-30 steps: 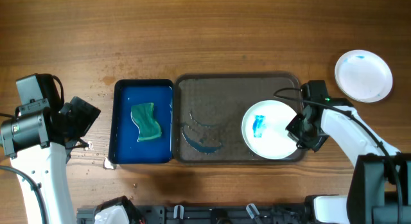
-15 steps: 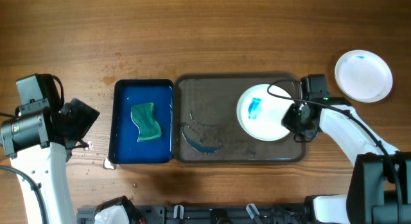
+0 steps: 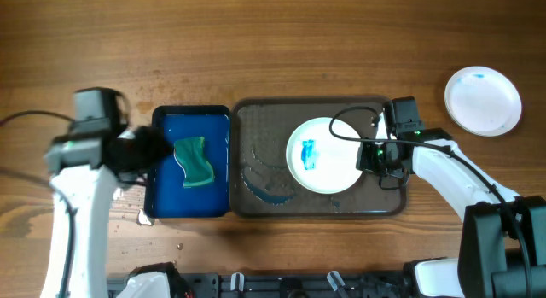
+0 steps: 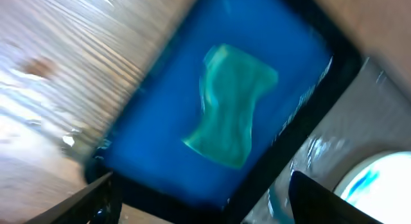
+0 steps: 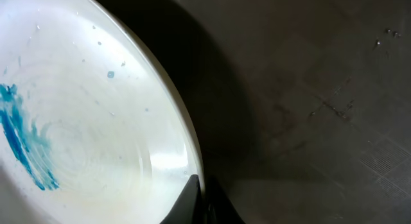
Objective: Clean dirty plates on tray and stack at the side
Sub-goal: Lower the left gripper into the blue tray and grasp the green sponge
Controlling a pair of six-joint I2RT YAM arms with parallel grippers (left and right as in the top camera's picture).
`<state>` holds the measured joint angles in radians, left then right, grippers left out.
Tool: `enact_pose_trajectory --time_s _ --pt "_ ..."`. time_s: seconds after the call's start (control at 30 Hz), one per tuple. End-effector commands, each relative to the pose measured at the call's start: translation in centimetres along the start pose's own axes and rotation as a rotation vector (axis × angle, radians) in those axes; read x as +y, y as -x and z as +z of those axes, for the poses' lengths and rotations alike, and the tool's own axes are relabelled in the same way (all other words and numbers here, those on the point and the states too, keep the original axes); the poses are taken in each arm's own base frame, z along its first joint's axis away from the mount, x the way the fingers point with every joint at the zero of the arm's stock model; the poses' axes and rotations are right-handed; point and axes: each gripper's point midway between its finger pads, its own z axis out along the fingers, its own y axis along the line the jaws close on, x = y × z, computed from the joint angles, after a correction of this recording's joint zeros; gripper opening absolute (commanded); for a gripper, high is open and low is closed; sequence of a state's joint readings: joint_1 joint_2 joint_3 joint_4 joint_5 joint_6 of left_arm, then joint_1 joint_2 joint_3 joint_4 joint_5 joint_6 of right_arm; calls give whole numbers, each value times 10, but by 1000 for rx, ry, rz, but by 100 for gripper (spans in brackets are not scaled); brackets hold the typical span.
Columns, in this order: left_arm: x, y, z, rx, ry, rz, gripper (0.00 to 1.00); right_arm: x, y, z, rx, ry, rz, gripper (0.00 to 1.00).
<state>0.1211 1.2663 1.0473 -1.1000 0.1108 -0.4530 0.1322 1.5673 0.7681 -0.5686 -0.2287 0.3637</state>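
Overhead, our right hand (image 3: 373, 154) grips the right rim of the smeared plate (image 3: 322, 155) within the tray (image 3: 264, 119), mid-table toward the near edge. Our left hand (image 4: 200, 185) hangs spread above the sponge (image 4: 234, 105). A second plate (image 3: 483, 100) sits farther back by the table's (image 3: 273, 42) right edge.

Blue-smeared plate (image 3: 327, 163) on the tray (image 3: 264, 131), right hand (image 3: 365, 155) at its rim.

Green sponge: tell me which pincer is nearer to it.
Left. The left pincer is beside the sponge, at the blue tray; the right pincer is far off, holding the plate.
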Motion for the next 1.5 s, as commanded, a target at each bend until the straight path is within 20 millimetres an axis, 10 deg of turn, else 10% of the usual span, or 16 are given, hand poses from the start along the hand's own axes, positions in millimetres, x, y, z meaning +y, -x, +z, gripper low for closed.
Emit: enact_pose_trajectory --time_s 0.0,0.27,0.43,1.17,1.2,1.27,1.47 --pt "-27 -39 37 181 -69 103 80 2 -8 5 32 12 -20 5" --pt "-47 -59 82 276 13 31 74 1 -8 5 32 12 -24 5" --pt "-26 -50 102 231 166 -24 72 1 -9 5 37 10 -22 4" --pt "-12 -27 135 143 273 1 47 -1 -14 5 56 3 -17 5" --pt "-11 -27 137 147 277 5 43 -1 -14 5 57 4 -17 5" --pt "-11 -28 139 151 280 4 4 -1 -15 5 60 2 -16 4" --pt "-13 -26 140 142 272 4 4 -2 -17 5 68 -1 -14 4"
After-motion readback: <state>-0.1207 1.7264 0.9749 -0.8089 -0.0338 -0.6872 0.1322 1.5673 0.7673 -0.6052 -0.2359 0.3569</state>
